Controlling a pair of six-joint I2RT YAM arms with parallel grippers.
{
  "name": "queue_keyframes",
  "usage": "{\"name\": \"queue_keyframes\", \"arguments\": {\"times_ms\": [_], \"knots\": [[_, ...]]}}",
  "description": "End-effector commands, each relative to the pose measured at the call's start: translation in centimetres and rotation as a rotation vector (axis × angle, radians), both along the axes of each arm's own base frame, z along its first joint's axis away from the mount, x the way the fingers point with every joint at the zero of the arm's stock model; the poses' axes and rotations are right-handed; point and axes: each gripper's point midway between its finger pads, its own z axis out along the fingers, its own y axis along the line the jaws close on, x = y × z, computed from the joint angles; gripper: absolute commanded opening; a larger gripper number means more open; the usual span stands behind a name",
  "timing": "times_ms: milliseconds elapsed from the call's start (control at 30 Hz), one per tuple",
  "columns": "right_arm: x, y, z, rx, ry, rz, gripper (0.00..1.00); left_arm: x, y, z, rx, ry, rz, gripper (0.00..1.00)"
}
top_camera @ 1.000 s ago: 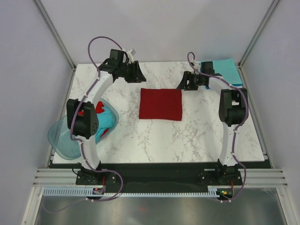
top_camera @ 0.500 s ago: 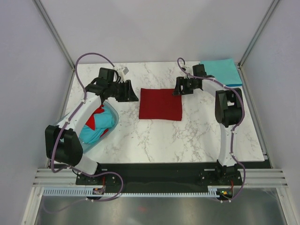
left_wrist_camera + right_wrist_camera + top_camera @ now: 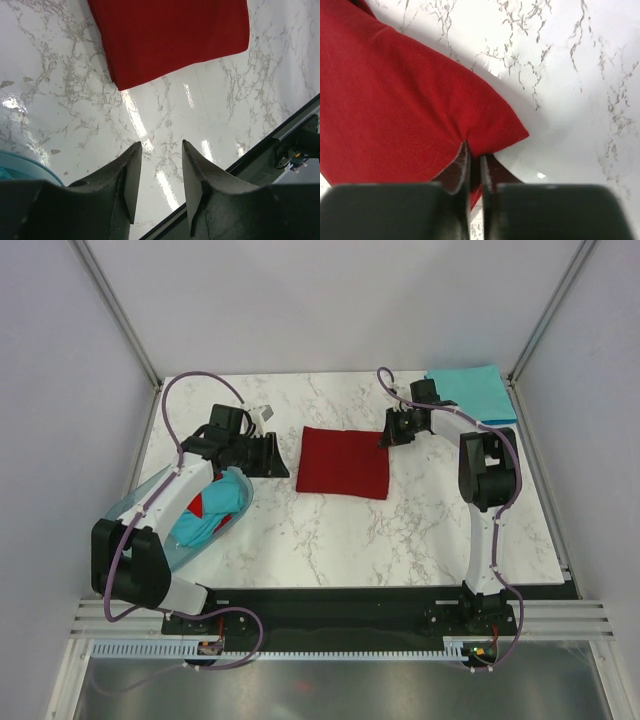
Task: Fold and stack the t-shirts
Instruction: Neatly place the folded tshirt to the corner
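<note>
A dark red t-shirt [image 3: 343, 462], folded into a rectangle, lies flat in the middle of the marble table [image 3: 330, 530]. My right gripper [image 3: 386, 436] is at its far right corner. In the right wrist view, that gripper [image 3: 475, 157] is shut on the puckered edge of the red t-shirt [image 3: 395, 100]. My left gripper [image 3: 282, 462] hovers open just left of the shirt. In the left wrist view, it [image 3: 160, 147] holds nothing and is over bare marble, with the red t-shirt [image 3: 170, 35] ahead. A folded teal t-shirt [image 3: 470, 390] lies at the back right corner.
A translucent blue-green basin [image 3: 140, 525] hangs over the table's left edge, holding crumpled teal cloth [image 3: 215, 502] and red cloth [image 3: 197, 506]. Its rim [image 3: 20, 162] shows in the left wrist view. A black rail [image 3: 285, 135] runs along the table's near edge.
My right gripper has shut on the red t-shirt's far right corner. My left arm has swung down from the far edge to beside the shirt's left side, its gripper still open.
</note>
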Motion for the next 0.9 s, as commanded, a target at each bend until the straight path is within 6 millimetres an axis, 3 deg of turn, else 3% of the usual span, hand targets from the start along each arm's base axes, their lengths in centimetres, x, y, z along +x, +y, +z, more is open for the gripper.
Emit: {"name": "queue_keyframes", "arguments": {"times_ms": [0, 33, 167, 433, 867], "knots": [[-1.1, 0.2, 1.9, -0.003, -0.003, 0.025, 0.04, 0.1, 0.3, 1.5, 0.017, -0.091, -0.028, 0.45], [-1.1, 0.2, 2.4, -0.009, -0.011, 0.023, 0.00, -0.1, 0.4, 1.8, 0.016, -0.100, -0.025, 0.45], [-0.3, -1.8, 4.5, -0.126, -0.092, 0.001, 0.00, -0.5, 0.5, 2.0, 0.018, -0.117, -0.024, 0.45], [1.5, -9.3, 9.3, -0.508, -0.258, -0.162, 0.00, -1.0, -0.1, 2.6, -0.006, -0.134, -0.052, 0.45], [4.6, -16.4, 16.7, -0.938, -0.469, -0.248, 0.00, -1.5, -0.8, 2.8, -0.033, -0.135, -0.078, 0.45]]}}
